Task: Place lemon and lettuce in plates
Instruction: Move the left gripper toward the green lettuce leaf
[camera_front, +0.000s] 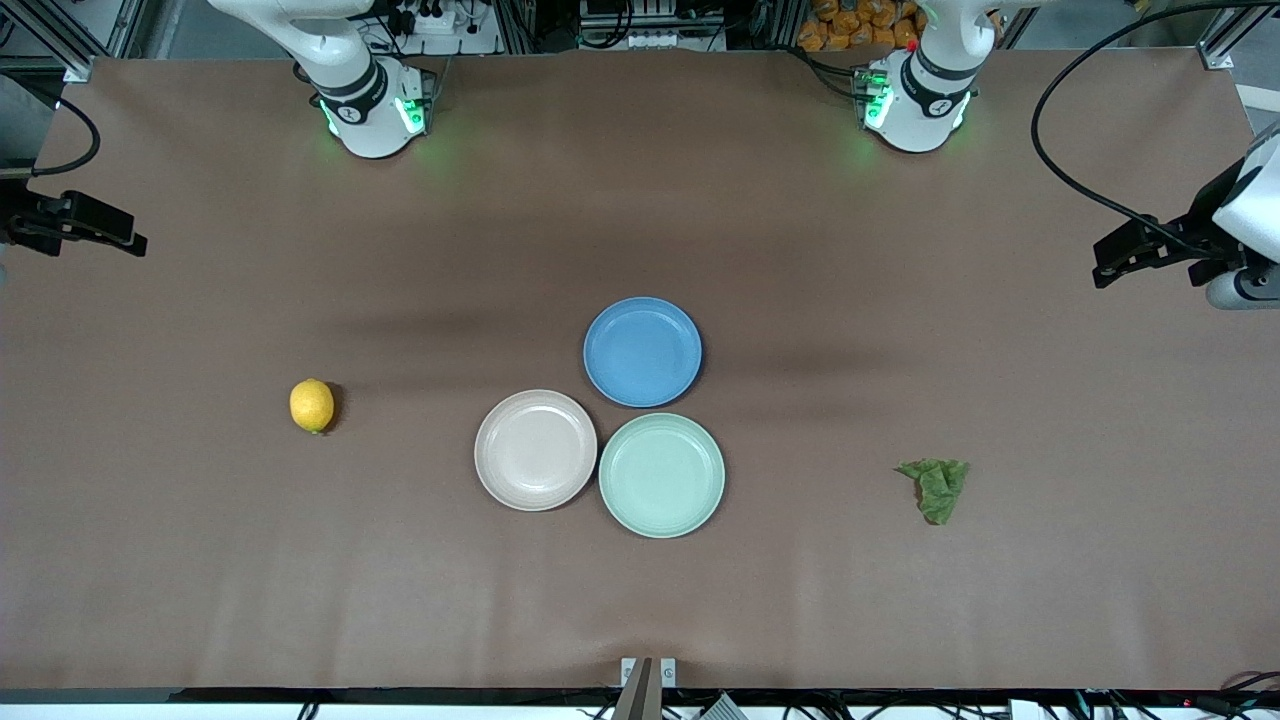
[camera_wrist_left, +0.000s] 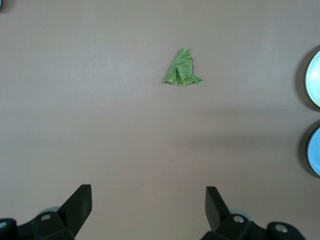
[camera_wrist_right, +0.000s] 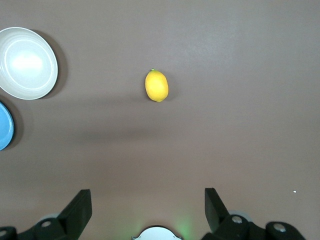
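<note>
Front view first: nothing's been picked up yet. The lemon is sitting toward the right arm's end of the table, well apart from the plates, and the lettuce is lying flat toward the left arm's end, a bit nearer the camera than the lemon. The beige plate and the mint plate are touching rims mid-table, with a blue plate tucked just farther from the camera. All three are empty. The brown table is looking smooth and matte; cables and frame rails are crowding the edges.

Left wrist view: the left gripper is hanging over bare table with its jaws spread wide, lettuce well clear of them. My worry: that leaf is so thin the fingers could be scraping the table and closing on nothing.

Right wrist view: the right gripper is waiting over bare table too, jaws spread, lemon well clear. It's round, so an off-centre pinch could be squirting it away. With the plates packed this tight, a sloppy drop could be landing in the blue one.
</note>
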